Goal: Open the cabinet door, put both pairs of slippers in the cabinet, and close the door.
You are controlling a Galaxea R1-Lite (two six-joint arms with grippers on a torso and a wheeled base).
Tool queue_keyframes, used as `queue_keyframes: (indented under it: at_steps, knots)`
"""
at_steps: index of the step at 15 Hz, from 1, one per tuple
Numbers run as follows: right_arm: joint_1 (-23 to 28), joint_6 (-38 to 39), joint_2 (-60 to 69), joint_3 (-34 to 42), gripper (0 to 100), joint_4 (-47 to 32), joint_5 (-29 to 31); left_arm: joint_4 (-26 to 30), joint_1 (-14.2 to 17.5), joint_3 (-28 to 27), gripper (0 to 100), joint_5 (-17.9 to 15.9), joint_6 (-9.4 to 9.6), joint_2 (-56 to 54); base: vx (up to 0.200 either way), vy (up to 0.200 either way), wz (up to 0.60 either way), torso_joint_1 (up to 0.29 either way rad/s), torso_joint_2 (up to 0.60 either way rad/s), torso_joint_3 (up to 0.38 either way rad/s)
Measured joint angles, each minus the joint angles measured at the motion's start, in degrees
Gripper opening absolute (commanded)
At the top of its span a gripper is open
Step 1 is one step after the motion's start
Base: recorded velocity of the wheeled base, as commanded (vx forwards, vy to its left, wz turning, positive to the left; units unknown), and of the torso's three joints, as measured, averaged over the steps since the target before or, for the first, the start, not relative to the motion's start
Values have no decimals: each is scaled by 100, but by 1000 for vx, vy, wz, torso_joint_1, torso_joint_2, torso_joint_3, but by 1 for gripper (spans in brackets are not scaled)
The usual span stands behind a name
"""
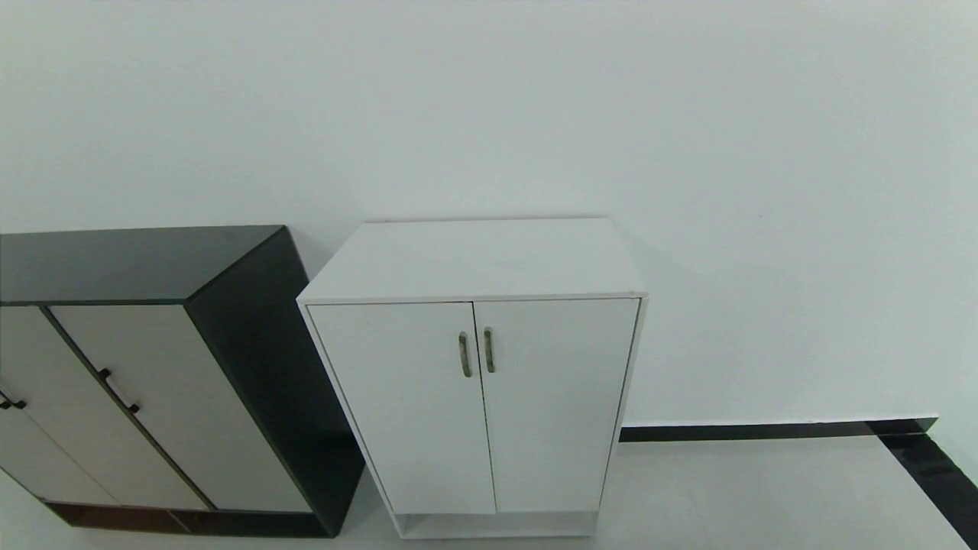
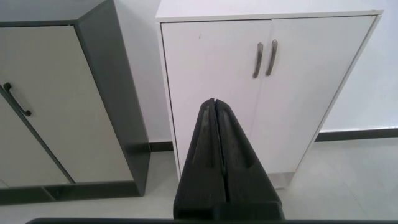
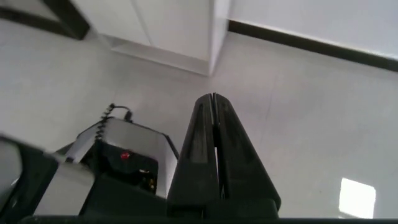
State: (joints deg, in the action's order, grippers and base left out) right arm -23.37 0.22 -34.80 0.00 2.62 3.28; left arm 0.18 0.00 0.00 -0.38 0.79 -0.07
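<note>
A white two-door cabinet (image 1: 474, 397) stands against the wall with both doors closed. Two grey vertical handles (image 1: 476, 352) sit side by side at the middle seam. In the left wrist view the cabinet (image 2: 267, 87) faces my left gripper (image 2: 215, 101), which is shut with nothing in it and held some way back from the doors, below the handles (image 2: 265, 59). My right gripper (image 3: 213, 97) is shut and empty, pointing down at the floor near the cabinet's bottom corner (image 3: 208, 59).
A black cabinet with pale doors and black handles (image 1: 153, 382) stands close to the white one on its left. A black skirting strip (image 1: 772, 431) runs along the wall to the right. Pale floor (image 1: 764, 496) lies open to the right of the white cabinet.
</note>
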Motion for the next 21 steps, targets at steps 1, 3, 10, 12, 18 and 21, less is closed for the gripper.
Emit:
queue_keyframes:
  at_steps: [1, 3, 10, 12, 18, 21]
  knots:
    - [-80, -15, 121, -5, 0, -24, -115, 0, 0, 0, 0, -5, 0, 0, 0, 0, 0, 0, 0, 0]
    - [-229, -15, 262, -10, 0, -35, -228, 0, 0, 0, 0, -5, 0, 0, 0, 0, 0, 0, 0, 0]
    - [-1176, -1, 377, -10, 0, -28, -293, -2, 0, 0, 0, -2, -1, 0, 0, 0, 0, 0, 0, 0]
    - [-1312, 2, 344, -10, 0, -28, -290, -2, 0, 0, 0, 2, -1, 0, 0, 0, 0, 0, 0, 0]
    - [-1475, 13, 215, -10, 0, -33, -235, -2, -2, 0, 0, 2, -1, 0, 0, 0, 0, 0, 0, 0]
    - [-1475, 7, 157, -10, 0, -41, -35, 0, 0, 0, 0, 2, -9, 0, 0, 0, 0, 0, 0, 0]
